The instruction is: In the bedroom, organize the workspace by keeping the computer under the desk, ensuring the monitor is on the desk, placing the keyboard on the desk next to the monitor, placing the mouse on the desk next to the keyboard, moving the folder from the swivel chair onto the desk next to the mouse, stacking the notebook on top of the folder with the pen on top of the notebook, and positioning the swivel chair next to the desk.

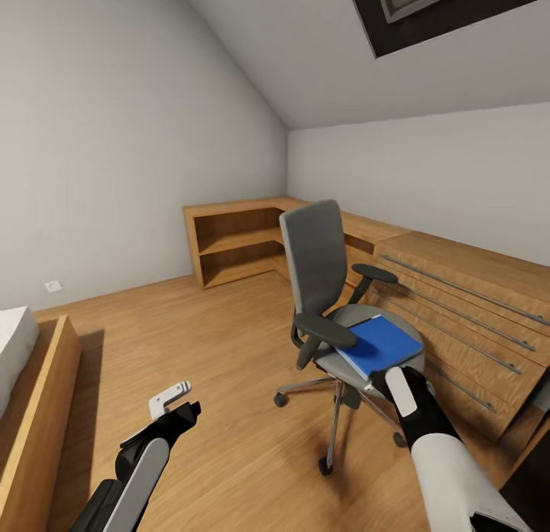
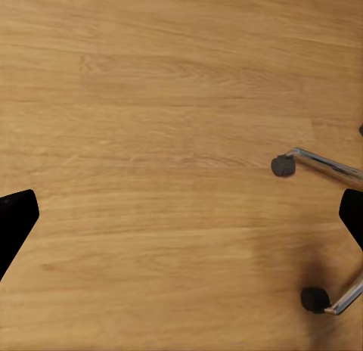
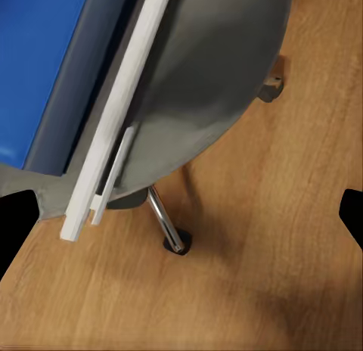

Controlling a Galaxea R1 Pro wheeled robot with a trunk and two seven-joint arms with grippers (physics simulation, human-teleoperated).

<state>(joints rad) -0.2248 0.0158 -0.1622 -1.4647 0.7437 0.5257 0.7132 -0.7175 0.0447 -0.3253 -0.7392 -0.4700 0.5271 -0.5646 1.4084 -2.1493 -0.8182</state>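
Blue folder (image 1: 380, 344) lies on the swivel chair (image 1: 328, 287) seat; right hand (image 1: 384, 380) (fingers spread) hovers at its edge.

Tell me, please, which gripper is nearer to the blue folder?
Right. The right gripper sits at the near edge of the folder; the left gripper hangs over bare floor, well away.

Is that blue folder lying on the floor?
No, the blue folder lies flat on the grey seat of the swivel chair, well above the wooden floor.
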